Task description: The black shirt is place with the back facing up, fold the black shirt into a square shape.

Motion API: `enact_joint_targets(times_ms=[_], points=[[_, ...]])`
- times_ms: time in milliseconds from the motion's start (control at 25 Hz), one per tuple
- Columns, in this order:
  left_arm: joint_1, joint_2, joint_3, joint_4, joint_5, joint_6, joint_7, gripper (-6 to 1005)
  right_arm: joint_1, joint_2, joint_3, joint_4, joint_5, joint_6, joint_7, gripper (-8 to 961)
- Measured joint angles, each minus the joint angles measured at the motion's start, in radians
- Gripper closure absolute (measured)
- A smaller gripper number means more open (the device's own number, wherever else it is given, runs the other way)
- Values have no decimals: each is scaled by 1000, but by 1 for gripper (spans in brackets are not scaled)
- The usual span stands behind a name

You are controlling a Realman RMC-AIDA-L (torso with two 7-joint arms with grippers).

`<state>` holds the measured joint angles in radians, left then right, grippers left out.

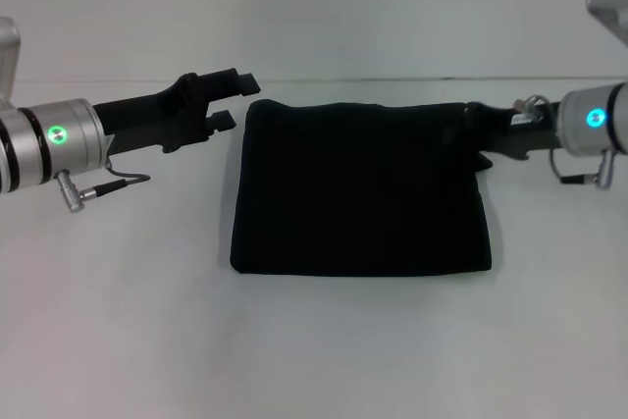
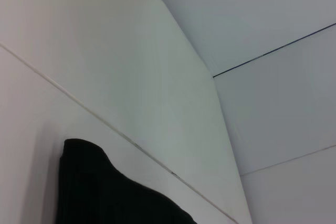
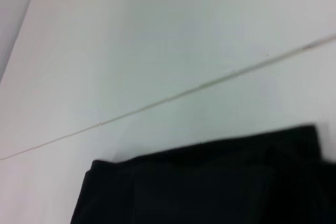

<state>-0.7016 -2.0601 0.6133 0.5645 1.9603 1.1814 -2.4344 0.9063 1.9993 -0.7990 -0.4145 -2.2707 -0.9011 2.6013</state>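
The black shirt (image 1: 361, 188) lies folded into a compact, nearly square block in the middle of the white table (image 1: 314, 350). No lettering shows on it. My left gripper (image 1: 234, 101) hovers just beyond the shirt's far left corner, open, with nothing between its fingers. My right gripper (image 1: 478, 134) sits at the shirt's far right corner, dark against the cloth. A corner of the black shirt (image 2: 105, 195) shows in the left wrist view. In the right wrist view the black shirt (image 3: 210, 182) shows one folded edge.
A seam runs across the tabletop just behind the shirt. Bare white tabletop surrounds the shirt on the left, right and front.
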Motion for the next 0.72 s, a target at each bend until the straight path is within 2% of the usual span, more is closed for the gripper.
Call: enact_joint_targets(times_ms=[200, 320, 520, 720], points=[[3, 0, -3, -4, 0, 3, 0, 266, -1, -42, -36, -34, -1, -18, -3, 883], [4, 0, -3, -9, 0, 3, 0, 266, 0, -58, -67, -54, -1, -29, -4, 869], [1, 0, 1, -12, 0, 4, 0, 267, 7, -63, -133, -63, -11, -6, -5, 846], [0, 0, 2, -13, 0, 6, -1, 267, 13, -47, -146, -54, -73, 49, -6, 823]])
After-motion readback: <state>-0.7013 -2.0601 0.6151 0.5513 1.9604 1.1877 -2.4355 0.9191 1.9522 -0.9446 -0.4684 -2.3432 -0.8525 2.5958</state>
